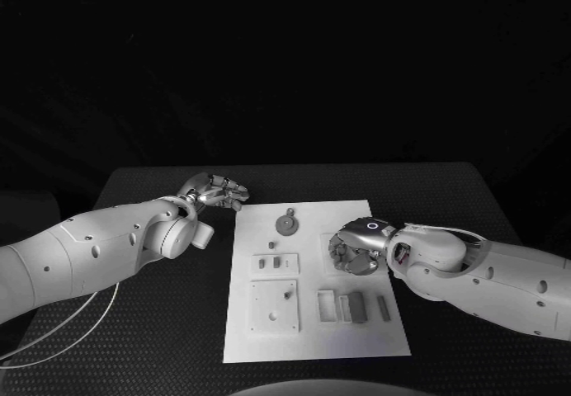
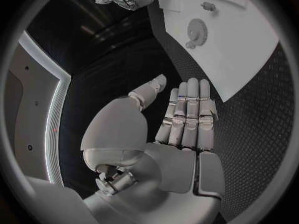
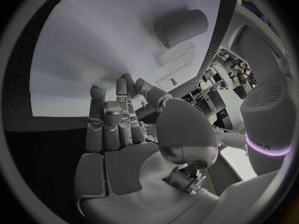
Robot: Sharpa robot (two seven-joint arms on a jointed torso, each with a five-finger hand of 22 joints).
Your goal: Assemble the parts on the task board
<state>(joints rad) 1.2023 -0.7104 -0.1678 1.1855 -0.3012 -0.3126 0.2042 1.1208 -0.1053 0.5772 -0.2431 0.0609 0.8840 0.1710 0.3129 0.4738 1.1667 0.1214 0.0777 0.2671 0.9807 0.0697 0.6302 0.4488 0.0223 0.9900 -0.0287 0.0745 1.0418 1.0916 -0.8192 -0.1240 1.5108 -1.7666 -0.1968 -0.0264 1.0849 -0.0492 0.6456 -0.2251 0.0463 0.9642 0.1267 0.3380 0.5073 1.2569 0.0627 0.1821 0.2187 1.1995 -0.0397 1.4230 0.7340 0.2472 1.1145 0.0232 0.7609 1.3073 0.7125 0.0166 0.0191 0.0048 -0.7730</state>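
Hands both hold nothing: the right hand (image 1: 355, 247) hovers over the task board (image 1: 315, 334) at its right edge, fingers loosely spread; the left hand (image 1: 214, 191) sits off its far left corner, fingers straight together. One gear-shaped part (image 1: 287, 222) lies near the far edge.

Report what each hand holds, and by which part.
Nothing is held. The left hand lies flat and bare beside the task board; the right hand is over the board with fingers apart.
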